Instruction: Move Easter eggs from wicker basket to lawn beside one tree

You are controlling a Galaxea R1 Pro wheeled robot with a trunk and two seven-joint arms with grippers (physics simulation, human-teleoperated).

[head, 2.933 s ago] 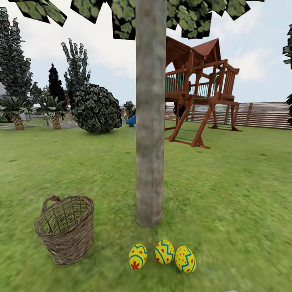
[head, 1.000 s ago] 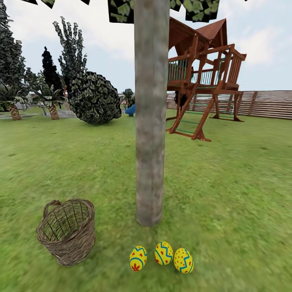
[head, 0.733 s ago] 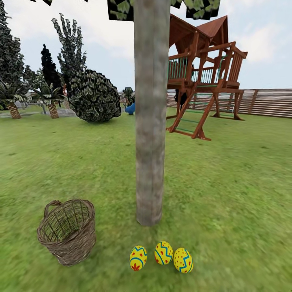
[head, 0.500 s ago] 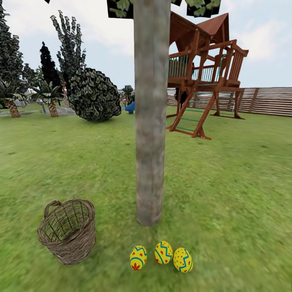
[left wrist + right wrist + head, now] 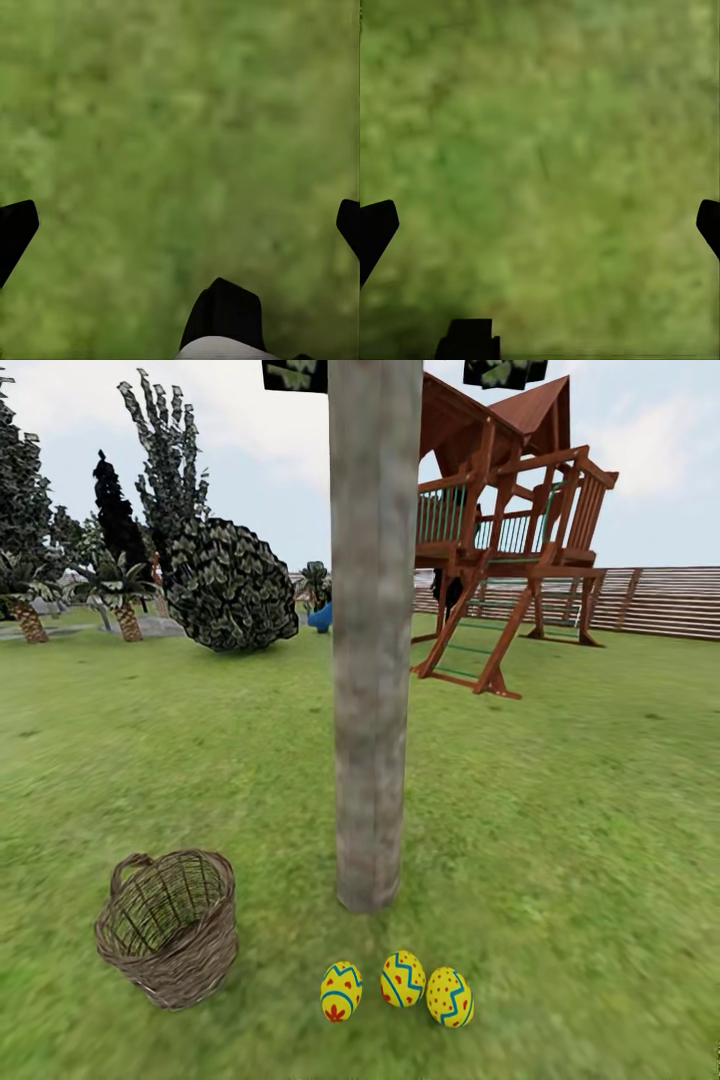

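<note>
Three Easter eggs lie in a row on the lawn (image 5: 560, 830) just in front of the tree (image 5: 372, 660): one with a red flower (image 5: 341, 991), one with blue zigzags (image 5: 402, 979), one with red dots (image 5: 449, 997). The wicker basket (image 5: 170, 927) stands to their left, upright, with nothing visible inside. In the left wrist view my left gripper (image 5: 180, 225) is open, its dark fingertips (image 5: 15, 229) spread wide over bare grass. My right gripper (image 5: 540, 225) is open too, above grass, fingertips (image 5: 375, 225) far apart.
A wooden play tower (image 5: 505, 530) with a green-runged ladder (image 5: 320, 620) stands behind the tree to the right. A slat fence (image 5: 660, 600) runs along the back right. A round bush (image 5: 230, 585) and dark trees (image 5: 115, 520) stand at the back left.
The whole head view has tilted slightly downward and shifted; the canopy has slid out of the top. Eggs, basket and tree keep their places relative to each other.
</note>
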